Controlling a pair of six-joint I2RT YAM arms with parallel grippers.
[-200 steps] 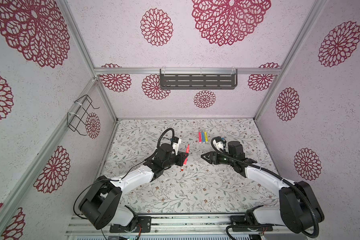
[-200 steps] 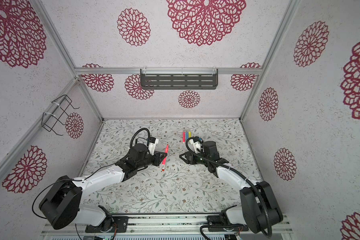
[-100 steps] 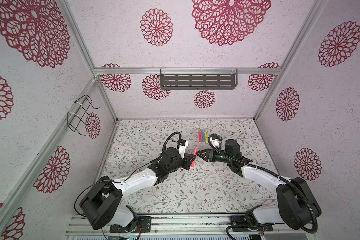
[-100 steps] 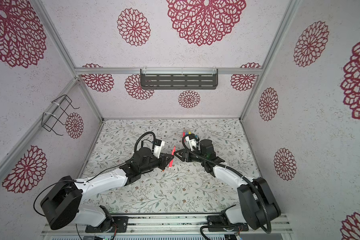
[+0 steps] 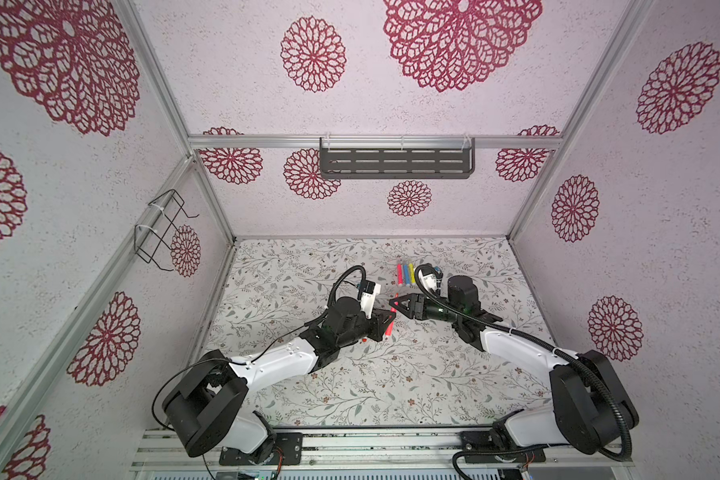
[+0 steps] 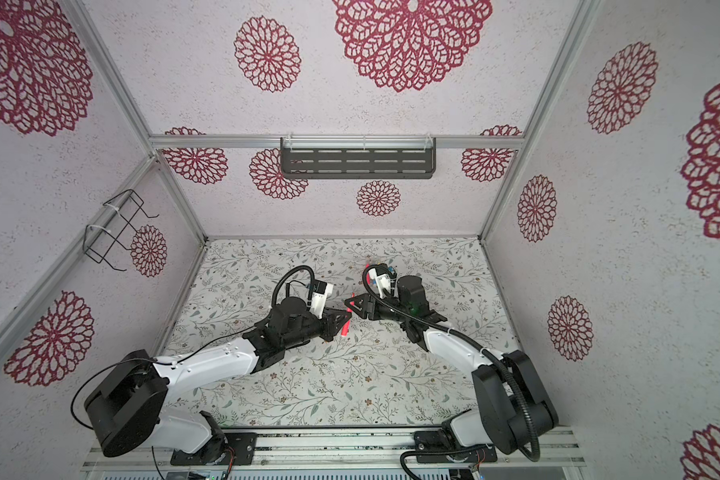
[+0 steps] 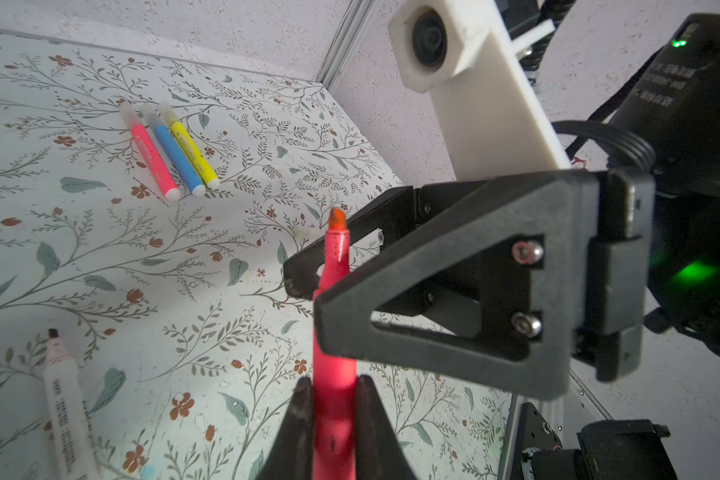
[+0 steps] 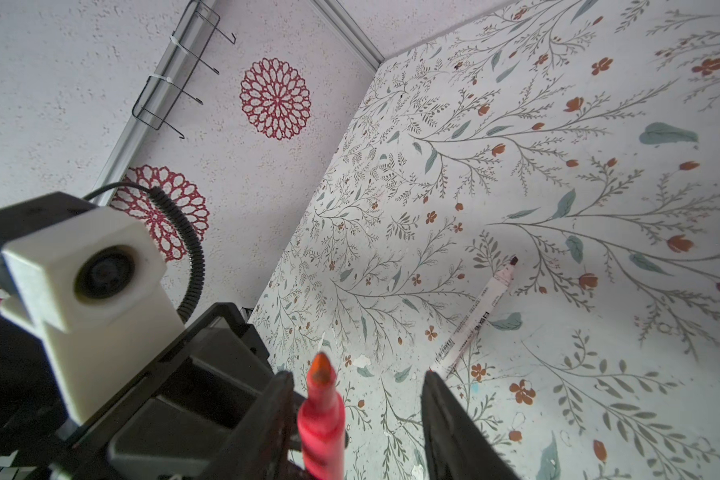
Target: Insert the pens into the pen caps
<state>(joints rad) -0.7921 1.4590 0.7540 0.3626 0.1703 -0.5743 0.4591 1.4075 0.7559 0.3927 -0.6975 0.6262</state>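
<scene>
Both arms point inward, left jaws clamped on red pen (image 7: 334,390), right jaws apart around it.

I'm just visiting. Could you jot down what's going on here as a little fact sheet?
left gripper: shut on the red pen, tip bare
right gripper: open, jaws either side of that pen's tip
resting on table: pink pen, blue pen, yellow pen, side by side, capped
also there: white marker, dark tip bare
</scene>
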